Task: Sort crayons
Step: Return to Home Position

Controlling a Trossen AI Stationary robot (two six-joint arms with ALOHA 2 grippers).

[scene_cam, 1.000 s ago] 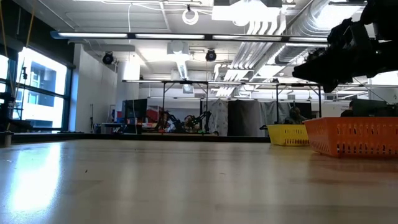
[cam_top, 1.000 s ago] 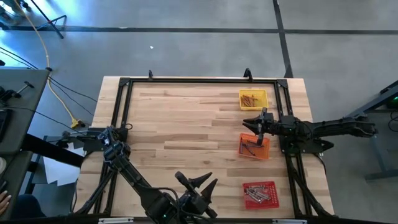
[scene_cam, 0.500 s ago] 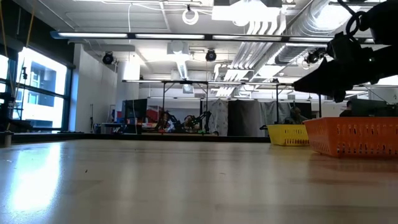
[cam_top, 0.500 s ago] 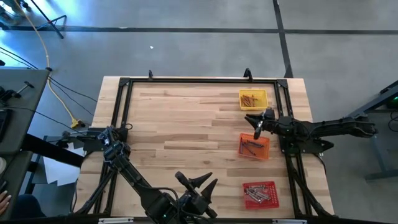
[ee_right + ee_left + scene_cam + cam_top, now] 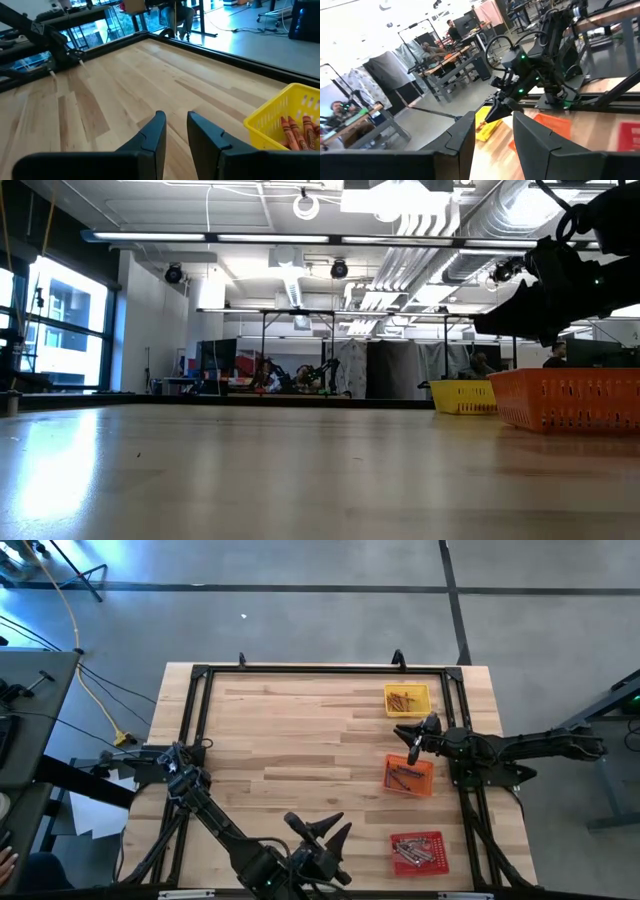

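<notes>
Three small square mesh trays stand along the table's right side. The yellow tray (image 5: 407, 699) holds orange crayons (image 5: 295, 131). The orange tray (image 5: 409, 776) holds dark crayons (image 5: 405, 775). The red tray (image 5: 418, 852) holds reddish and grey crayons (image 5: 408, 852). My right gripper (image 5: 404, 736) is open and empty. It hangs above the table between the yellow and orange trays, its fingers pointing toward the table's left. My left gripper (image 5: 318, 823) is open and empty above the table's near edge.
A black frame (image 5: 200, 675) runs around the tabletop's edges. The bare wooden tabletop (image 5: 290, 740) stretches left of the trays. The room beyond shows people at desks (image 5: 340, 107).
My right gripper has sunk a little from over the orange tray and gone a little toward the table's far edge. It has tipped up a little, to pointing nearly level toward the table's left. The dark crayons in the orange tray now show uncovered.
</notes>
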